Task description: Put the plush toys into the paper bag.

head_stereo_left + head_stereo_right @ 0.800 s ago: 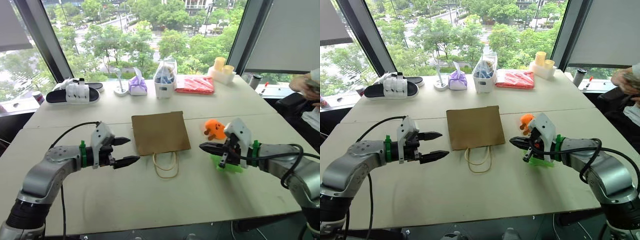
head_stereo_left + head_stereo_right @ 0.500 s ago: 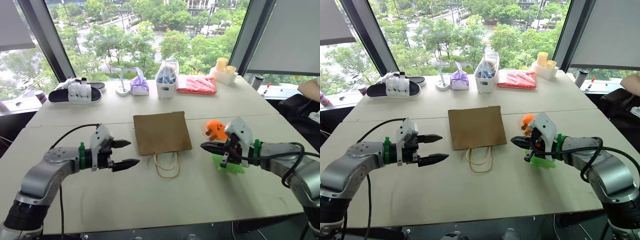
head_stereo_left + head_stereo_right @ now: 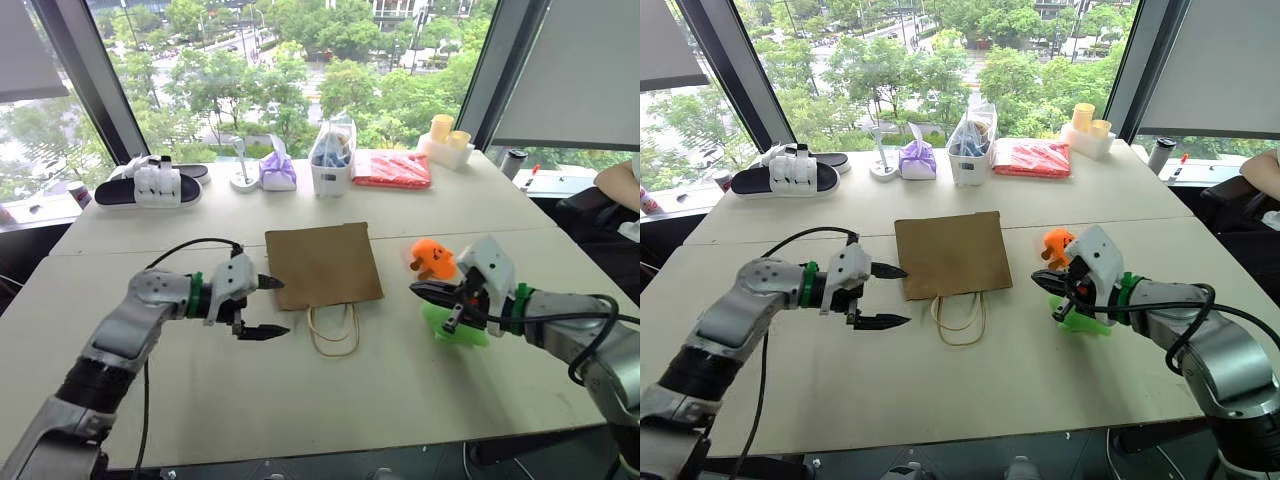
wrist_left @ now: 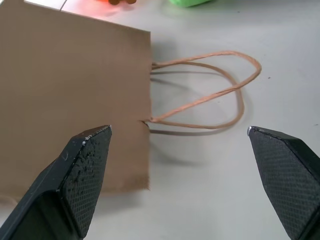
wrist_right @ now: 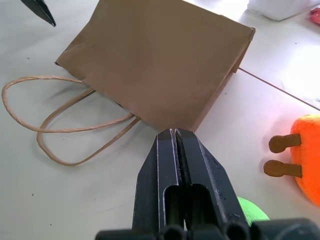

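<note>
Left eye view: left gripper (image 3: 266,306), fingers spread wide, empty, points at the near left corner of the paper bag (image 3: 322,264).
Bag lies flat, mouth and string handles (image 3: 333,329) toward the robot. Right gripper (image 3: 424,291), pinched shut and empty, hovers beside the orange plush toy (image 3: 432,257) and over the green plush toy (image 3: 455,326); judged nearer both. Pale table (image 3: 300,400), windows behind.
</note>
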Controlling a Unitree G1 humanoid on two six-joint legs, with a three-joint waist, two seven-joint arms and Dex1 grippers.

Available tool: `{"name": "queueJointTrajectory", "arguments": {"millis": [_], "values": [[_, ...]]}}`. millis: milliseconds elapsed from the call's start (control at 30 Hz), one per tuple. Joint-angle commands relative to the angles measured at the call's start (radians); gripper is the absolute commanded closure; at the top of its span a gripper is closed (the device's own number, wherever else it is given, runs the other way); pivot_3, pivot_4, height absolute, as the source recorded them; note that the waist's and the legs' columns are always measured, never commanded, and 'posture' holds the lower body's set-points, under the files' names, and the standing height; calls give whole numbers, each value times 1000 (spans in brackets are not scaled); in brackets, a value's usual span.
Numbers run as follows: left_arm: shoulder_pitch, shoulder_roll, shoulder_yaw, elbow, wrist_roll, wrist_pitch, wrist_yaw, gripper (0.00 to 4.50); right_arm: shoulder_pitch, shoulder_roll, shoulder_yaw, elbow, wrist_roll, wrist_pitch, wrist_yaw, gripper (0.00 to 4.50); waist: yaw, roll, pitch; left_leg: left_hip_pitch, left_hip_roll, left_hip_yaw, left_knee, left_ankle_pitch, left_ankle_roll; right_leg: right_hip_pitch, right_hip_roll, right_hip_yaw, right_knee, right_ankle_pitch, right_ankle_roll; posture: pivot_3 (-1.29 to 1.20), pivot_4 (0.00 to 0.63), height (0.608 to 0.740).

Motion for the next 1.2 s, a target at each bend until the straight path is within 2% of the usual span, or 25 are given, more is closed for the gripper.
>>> {"name": "queueJointTrajectory", "arguments": {"millis": [33,200,333,367,433,567,667,800,967,1100,1200], "values": [[-72,-38,-28,115,52,-174,-69,51,31,-7,-50,-50,-20,-24,-23,4500,1,0,0,0,0,0,0,0,0,0,0,0,0,0,0,0,150,740],[-153,-174,-66,314,89,-283,-110,51,85,13,-111,-113,-7,6,-84,4500,11,0,0,0,-1,0,0,0,0,0,0,0,0,0,0,0,150,740],[-187,-226,-73,421,119,-359,-122,51,128,20,-142,-150,-5,25,-117,4500,11,0,0,0,-1,0,1,0,0,0,0,0,0,0,0,0,150,740],[-202,-241,-72,456,125,-378,-120,279,137,26,-156,-166,6,36,-127,4500,12,0,0,0,-1,0,1,0,0,0,0,0,0,0,0,0,150,740],[-223,-261,-68,505,132,-406,-120,881,153,31,-173,-189,17,50,-138,4500,15,0,0,0,-2,0,2,0,0,0,0,0,1,0,0,0,150,740],[-244,-281,-32,527,97,-389,-134,2927,199,45,-186,-218,13,60,-158,4500,15,0,0,0,-2,0,2,0,1,1,0,0,1,0,0,0,150,740],[-249,-281,-2,489,61,-314,-143,4437,219,85,-130,-234,17,62,-176,4500,11,0,0,0,-2,0,2,0,1,1,0,0,1,0,0,0,150,740],[-249,-290,87,335,-88,17,-101,4480,225,151,-22,-182,-43,18,-213,4500,7,0,0,0,-2,-1,2,0,1,1,0,0,2,0,0,0,150,740],[-232,-276,150,184,-166,220,-24,4480,154,265,122,-124,-94,-22,-256,4500,-9,0,0,1,-2,-2,2,0,0,1,0,0,3,0,1,0,150,740],[-191,-255,171,55,-214,338,21,4480,-29,456,290,138,-215,-138,-320,4500,-30,-1,0,3,-1,-2,1,1,-1,1,1,0,4,0,1,0,150,740],[-164,-250,178,-17,-237,398,51,4480,-141,573,334,350,-280,-237,-341,4500,-35,0,0,4,-1,-2,-1,2,-2,0,1,1,6,0,0,0,150,740]]}}
